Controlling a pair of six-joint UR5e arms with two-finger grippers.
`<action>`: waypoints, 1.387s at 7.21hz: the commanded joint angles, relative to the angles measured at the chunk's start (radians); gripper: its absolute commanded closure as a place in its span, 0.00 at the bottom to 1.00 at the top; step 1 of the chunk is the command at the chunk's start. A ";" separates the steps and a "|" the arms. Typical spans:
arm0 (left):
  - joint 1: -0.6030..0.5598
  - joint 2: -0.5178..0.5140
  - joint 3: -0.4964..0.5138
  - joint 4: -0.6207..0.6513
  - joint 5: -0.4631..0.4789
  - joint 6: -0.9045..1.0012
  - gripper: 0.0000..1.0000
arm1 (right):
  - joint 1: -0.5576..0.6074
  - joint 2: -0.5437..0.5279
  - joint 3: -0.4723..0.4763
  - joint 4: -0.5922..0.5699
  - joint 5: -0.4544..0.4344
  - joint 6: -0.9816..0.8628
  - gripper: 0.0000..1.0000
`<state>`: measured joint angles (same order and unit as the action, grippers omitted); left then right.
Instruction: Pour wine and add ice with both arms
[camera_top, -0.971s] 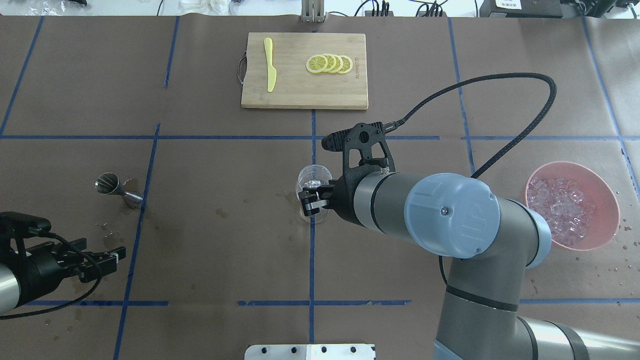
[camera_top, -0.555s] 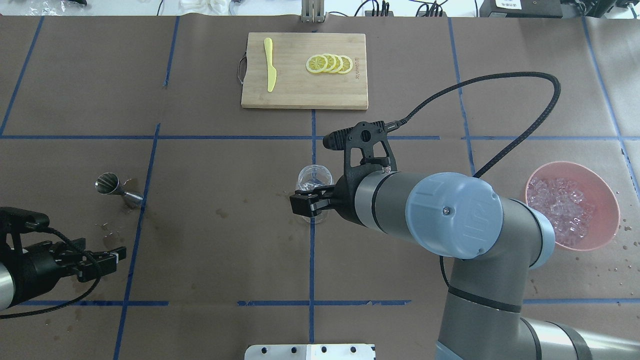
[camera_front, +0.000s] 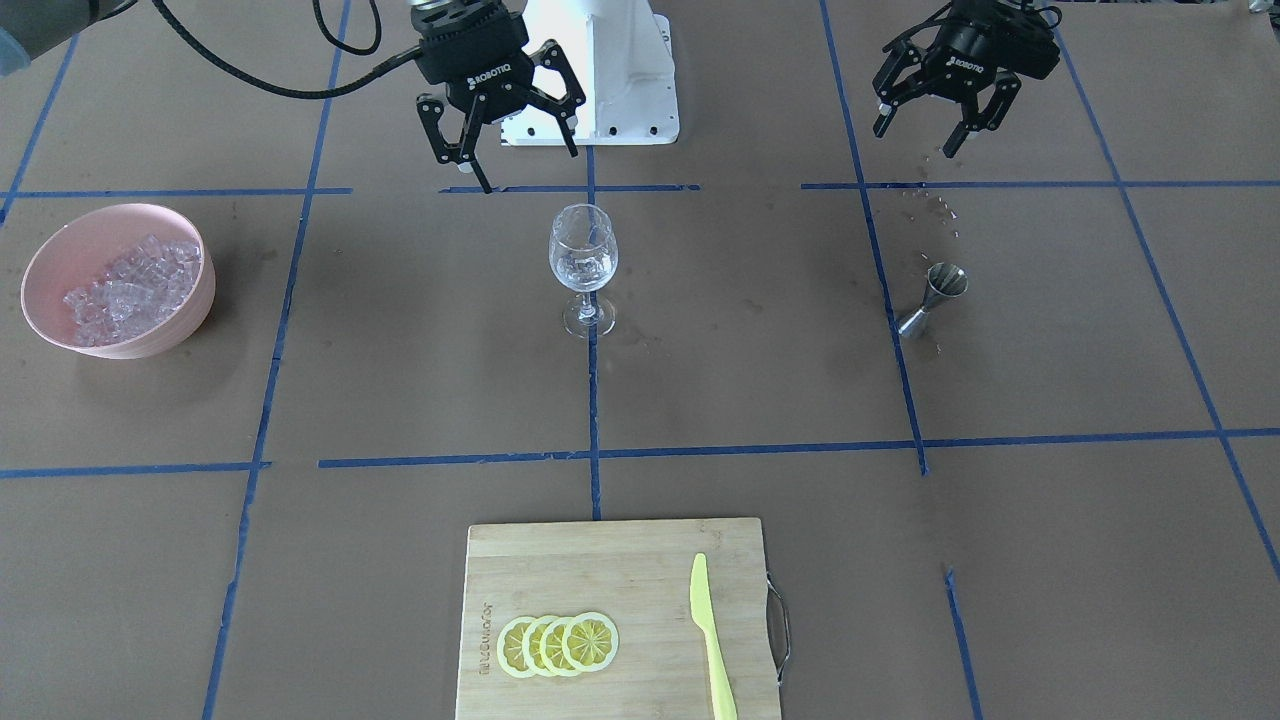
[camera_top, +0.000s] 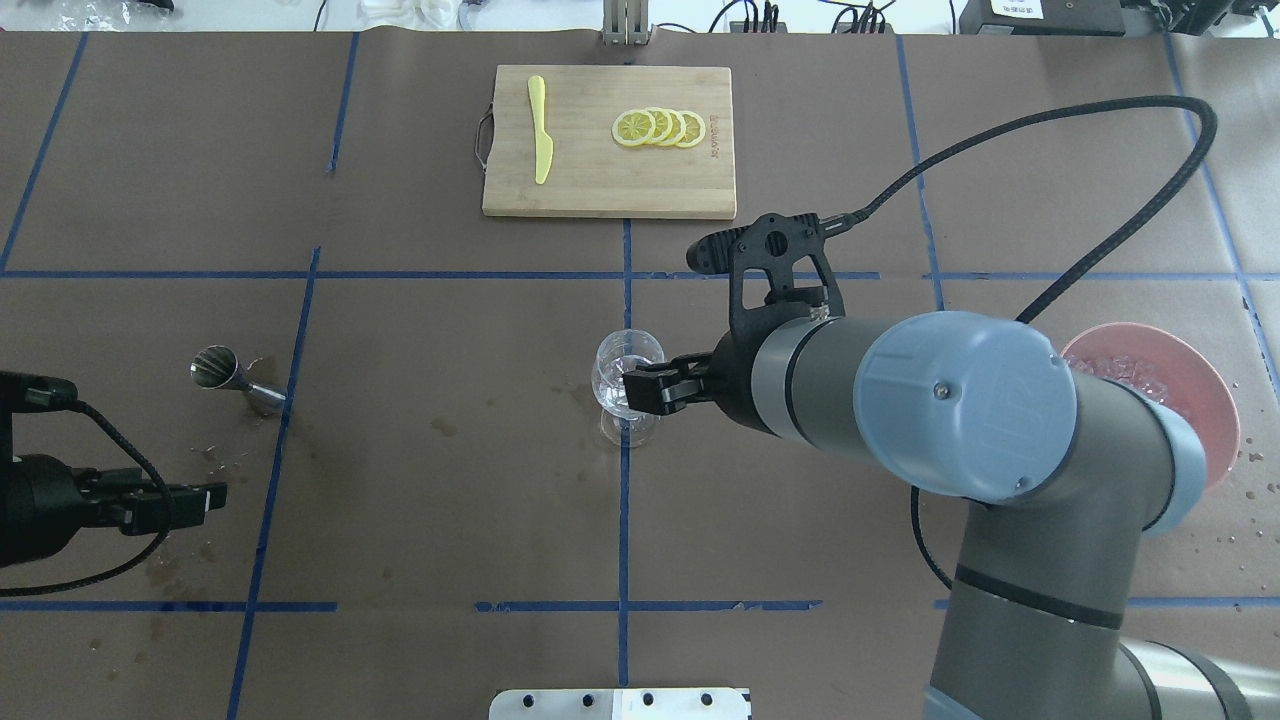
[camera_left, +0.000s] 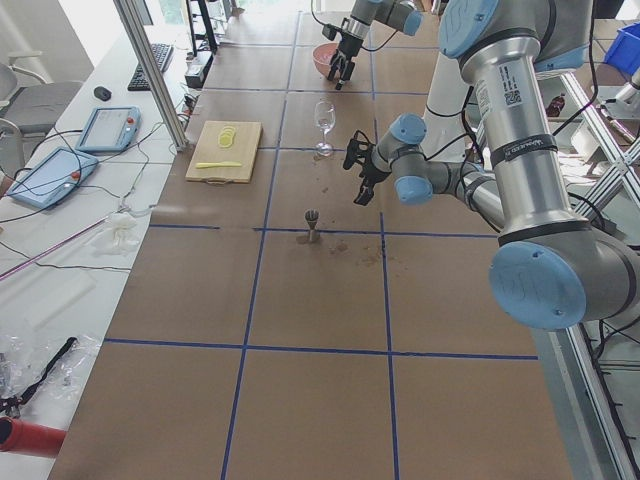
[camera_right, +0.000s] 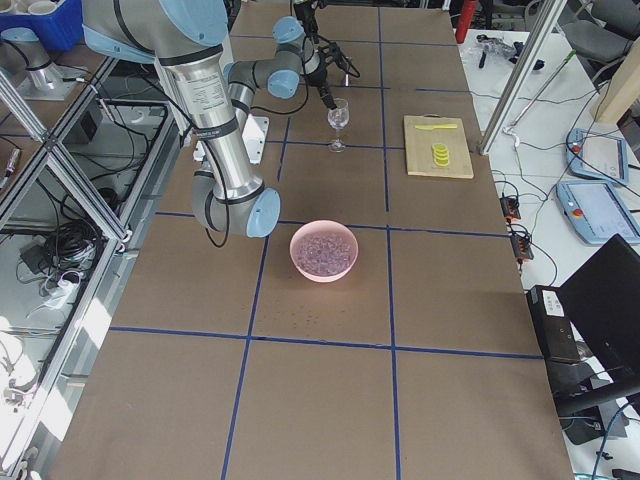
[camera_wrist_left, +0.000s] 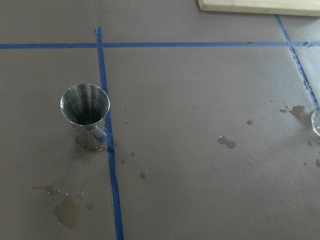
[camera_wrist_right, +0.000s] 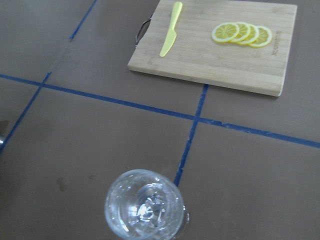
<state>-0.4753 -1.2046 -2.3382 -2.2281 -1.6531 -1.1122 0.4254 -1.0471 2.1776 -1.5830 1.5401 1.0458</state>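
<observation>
Robot lab: tape-gridded table (camera_top: 450, 480), teach pendant (camera_left: 105, 128)

A bamboo board (camera_top: 600, 185) is lying flat on the brown table (camera_top: 450, 500), on the side far from the robot. A yellow knife (camera_top: 540, 130) is resting near the board's handle (camera_top: 482, 138). Four lemon slices (camera_top: 660, 128) are overlapping in a row toward the other end. Blue tape (camera_top: 623, 520) is crossing the table in lines.
</observation>
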 joint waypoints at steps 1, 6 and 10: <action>-0.223 -0.122 0.008 0.187 -0.083 0.267 0.00 | 0.144 -0.011 0.025 -0.135 0.131 -0.016 0.00; -0.613 -0.492 0.267 0.499 -0.428 0.545 0.00 | 0.570 -0.160 -0.138 -0.255 0.530 -0.530 0.00; -0.894 -0.490 0.517 0.499 -0.684 0.890 0.00 | 0.909 -0.266 -0.416 -0.247 0.699 -1.115 0.00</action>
<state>-1.2822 -1.6956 -1.9031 -1.7319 -2.2473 -0.3369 1.2440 -1.2720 1.8372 -1.8331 2.2082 0.0987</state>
